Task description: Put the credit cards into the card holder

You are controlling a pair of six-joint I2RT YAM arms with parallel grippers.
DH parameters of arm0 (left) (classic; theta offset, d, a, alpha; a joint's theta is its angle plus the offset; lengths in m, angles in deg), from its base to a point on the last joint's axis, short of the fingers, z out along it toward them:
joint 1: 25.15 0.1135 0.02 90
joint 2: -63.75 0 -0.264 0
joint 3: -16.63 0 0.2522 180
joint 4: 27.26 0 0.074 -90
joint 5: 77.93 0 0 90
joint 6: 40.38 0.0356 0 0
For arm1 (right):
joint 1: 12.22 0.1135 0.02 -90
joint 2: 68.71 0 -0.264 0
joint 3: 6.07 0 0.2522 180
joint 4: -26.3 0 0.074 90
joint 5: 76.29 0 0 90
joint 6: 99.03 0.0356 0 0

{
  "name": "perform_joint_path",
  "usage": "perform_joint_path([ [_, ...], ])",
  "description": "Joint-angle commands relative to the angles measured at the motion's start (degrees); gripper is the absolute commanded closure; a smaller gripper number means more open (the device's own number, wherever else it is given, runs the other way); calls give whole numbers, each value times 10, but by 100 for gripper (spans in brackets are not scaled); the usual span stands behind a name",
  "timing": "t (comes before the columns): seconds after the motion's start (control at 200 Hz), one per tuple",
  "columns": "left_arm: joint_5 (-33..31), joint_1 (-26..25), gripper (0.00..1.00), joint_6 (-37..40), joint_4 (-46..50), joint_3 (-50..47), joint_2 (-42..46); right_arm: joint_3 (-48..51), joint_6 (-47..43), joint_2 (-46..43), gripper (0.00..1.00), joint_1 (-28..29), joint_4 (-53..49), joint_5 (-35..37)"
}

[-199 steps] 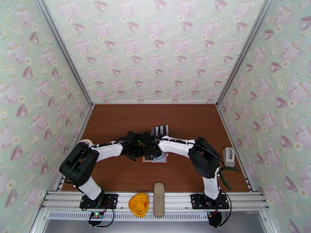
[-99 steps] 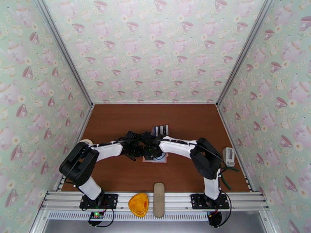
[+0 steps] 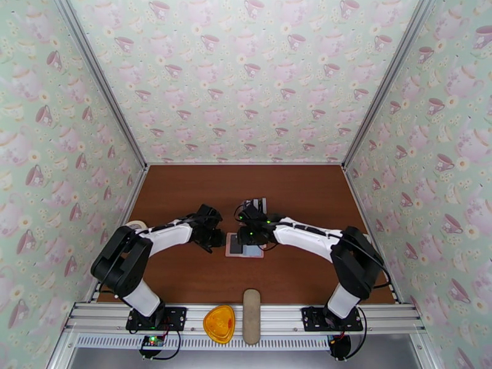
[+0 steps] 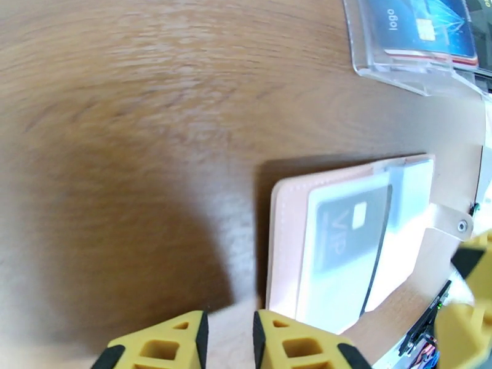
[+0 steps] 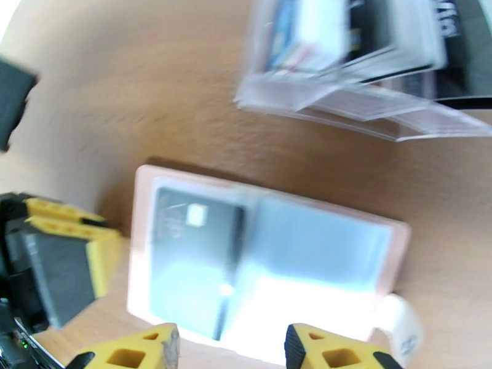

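The pale pink card holder (image 3: 245, 246) lies open on the brown table, with one dark credit card (image 4: 349, 232) inside its left translucent sleeve (image 5: 190, 241). More credit cards (image 4: 418, 29) stand in a clear plastic rack (image 3: 254, 206) just behind it. My left gripper (image 3: 213, 236) hangs just left of the card holder (image 4: 286, 241), its fingers (image 4: 175, 342) slightly apart with nothing between them. My right gripper (image 5: 230, 349) hovers open over the holder's near edge (image 5: 264, 265), holding nothing.
A long beige oval case (image 3: 251, 316) and an orange dish (image 3: 220, 323) sit on the front rail between the arm bases. A tape roll (image 3: 136, 225) lies by the left wall. Patterned walls close in the table on three sides.
The left gripper has let go and pulled back to the left of the holder, jaws parting. The right arm has swung its elbow out to the right, its gripper still over the holder.
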Motion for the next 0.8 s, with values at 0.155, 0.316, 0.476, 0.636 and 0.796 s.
perform_joint_path([
  [0.155,6,-45,72,-4,-3,-5,70,49,-33,-14,49,-54,84,-101],
  [0.316,8,-66,70,-19,-14,-8,79,62,-35,-15,49,-69,115,-132],
  [0.476,7,-80,70,-30,-23,-19,69,54,-40,-7,49,-71,115,-141],
  [0.636,6,-85,70,-39,-45,-34,53,48,-42,3,49,-72,116,-143],
  [0.796,5,-85,70,-42,-65,-44,33,45,-42,13,49,-75,118,-147],
])
